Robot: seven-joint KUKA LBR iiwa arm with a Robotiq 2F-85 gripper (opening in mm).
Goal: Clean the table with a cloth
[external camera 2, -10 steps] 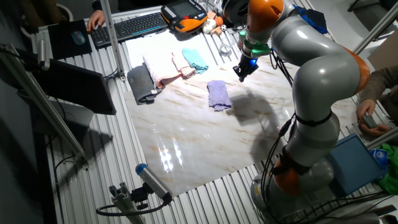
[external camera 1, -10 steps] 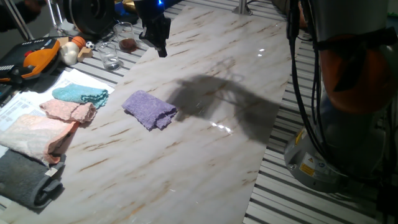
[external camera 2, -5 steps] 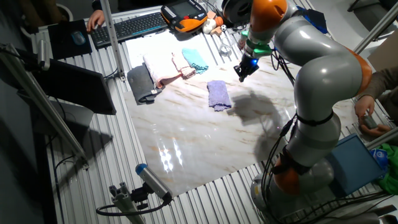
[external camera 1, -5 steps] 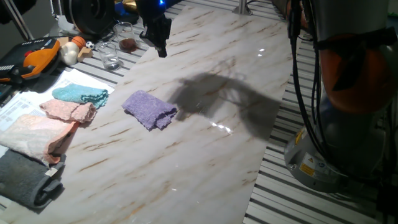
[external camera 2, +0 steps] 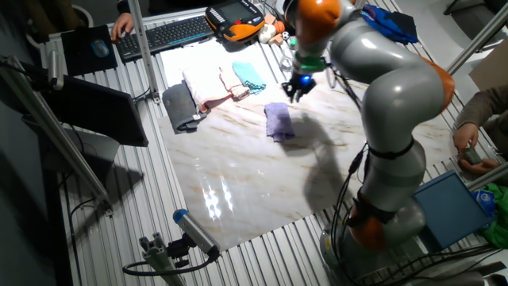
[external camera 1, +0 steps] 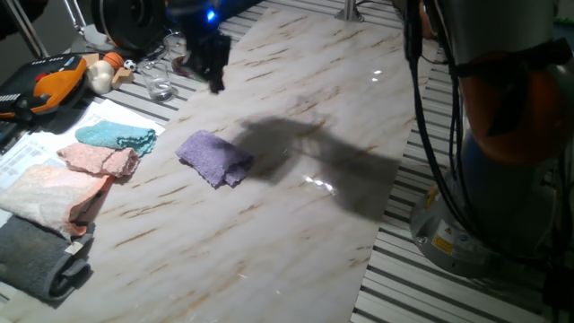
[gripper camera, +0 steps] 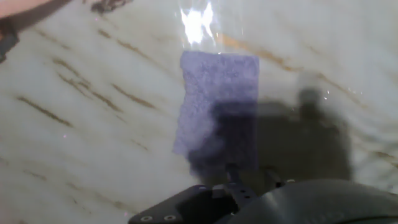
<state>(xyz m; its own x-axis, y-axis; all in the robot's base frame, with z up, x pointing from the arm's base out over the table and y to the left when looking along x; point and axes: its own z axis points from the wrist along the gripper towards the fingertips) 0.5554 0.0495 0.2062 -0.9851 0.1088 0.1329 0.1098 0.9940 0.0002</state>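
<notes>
The black two-finger tool [external camera 1: 213, 74] hangs in the air above the far part of the large glossy white marble-look worktop [external camera 1: 296, 206], holding nothing; it is motion-blurred in one fixed view and small in the other [external camera 2: 297, 86], and the hand view shows its fingertips at the bottom edge, slightly apart. The arm's shadow falls across the worktop just right of the small purple fuzzy terry cloth [external camera 1: 215, 158], which lies loosely folded and flat on the marble [gripper camera: 74, 143], apart from the tool. In the hand view the cloth [gripper camera: 214, 106] lies directly below, partly in shadow. In the other fixed view the cloth [external camera 2: 278, 121] lies on the worktop [external camera 2: 238, 175], near the tool. To its left lie a teal cloth [external camera 1: 117, 136], a pale pink cloth [external camera 1: 99, 160] and a dark grey folded cloth [external camera 1: 40, 256]. A clear glass [external camera 1: 160, 82] stands near the worktop's far left corner.
</notes>
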